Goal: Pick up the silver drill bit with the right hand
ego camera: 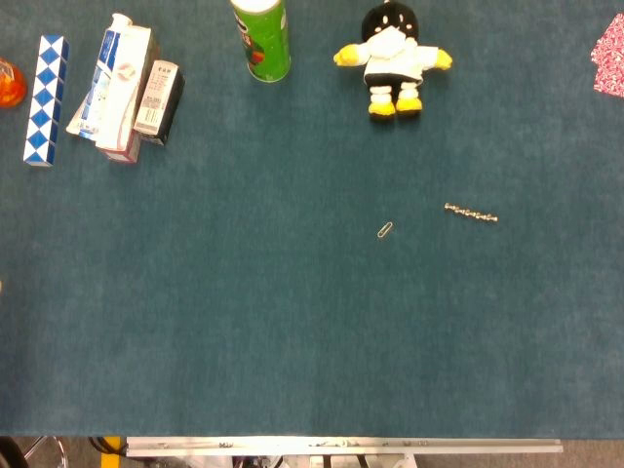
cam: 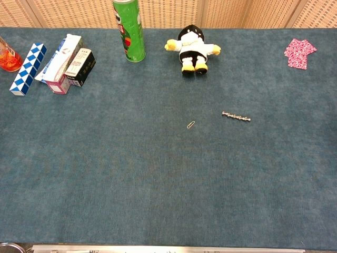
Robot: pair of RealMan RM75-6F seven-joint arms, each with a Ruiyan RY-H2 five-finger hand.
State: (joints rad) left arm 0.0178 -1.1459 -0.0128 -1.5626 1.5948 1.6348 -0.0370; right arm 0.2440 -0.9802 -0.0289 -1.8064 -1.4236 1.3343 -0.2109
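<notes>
- Drill bit first: the thin silver knobbly metal drill bit [ego camera: 471,213] [cam: 236,116] lies flat on the blue felt tabletop [ego camera: 292,341], right of a small paperclip [ego camera: 386,230].
- Probably light, stiff, slippery; I'd pinch mid-length.
- Neither robot hand shows, so can't tell their state.

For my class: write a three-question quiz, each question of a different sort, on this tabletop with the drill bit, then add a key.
1. True or false: the silver drill bit lies flat on the blue table.
2. What lies nearest the drill bit? A) paper clip B) green can C) plush toy
3. Fill in: in both views, the number of robot hands showing is ____.

Key: 1 true; 2 A; 3 none.
</notes>
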